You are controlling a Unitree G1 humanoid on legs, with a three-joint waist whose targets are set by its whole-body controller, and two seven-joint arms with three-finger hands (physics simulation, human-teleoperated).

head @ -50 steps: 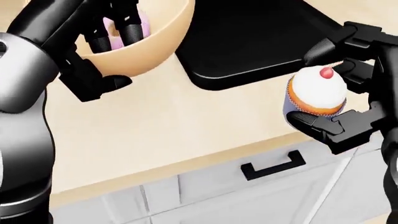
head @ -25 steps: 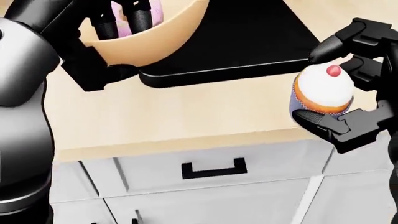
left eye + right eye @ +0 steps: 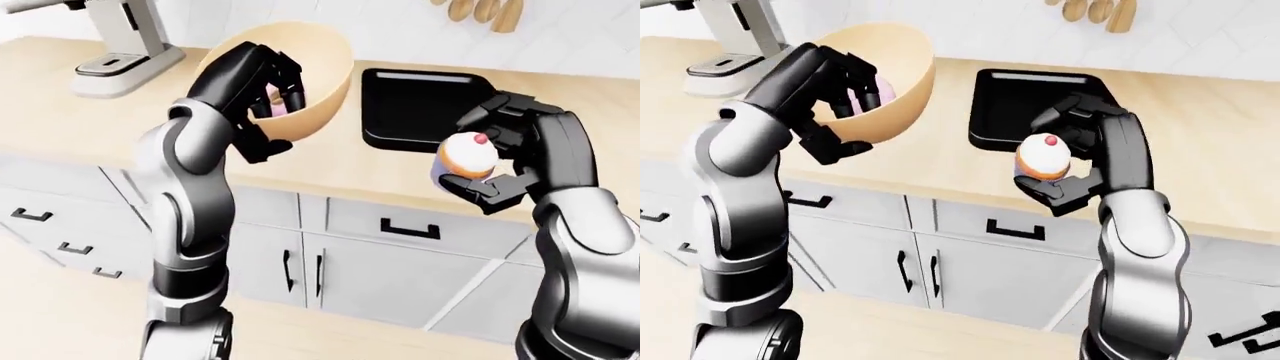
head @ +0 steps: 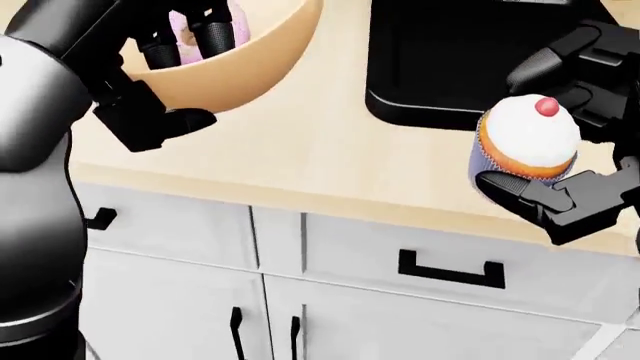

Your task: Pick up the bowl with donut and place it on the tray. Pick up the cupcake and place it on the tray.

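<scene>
My left hand [image 3: 262, 90] is shut on the rim of a tan bowl [image 3: 315, 82] with a pink donut [image 4: 185, 26] inside, held tilted above the counter, left of the tray. My right hand [image 3: 490, 161] is shut on a cupcake [image 3: 466, 154] with white frosting and a red cherry, held above the counter's near edge, just below the tray in the view. The black tray [image 3: 415, 112] lies flat on the counter and holds nothing. The donut is partly hidden by my fingers.
The light wooden counter [image 3: 80, 120] runs across the eye views, with white cabinets and drawers [image 3: 380, 262] under it. A grey stand mixer base [image 3: 120, 60] stands at the top left. Wooden utensils [image 3: 480, 11] hang at the top.
The whole picture has shifted: the tray and cabinets slid right and the cabinet fronts show more, so the camera moved. Both hands keep their hold on the bowl and cupcake.
</scene>
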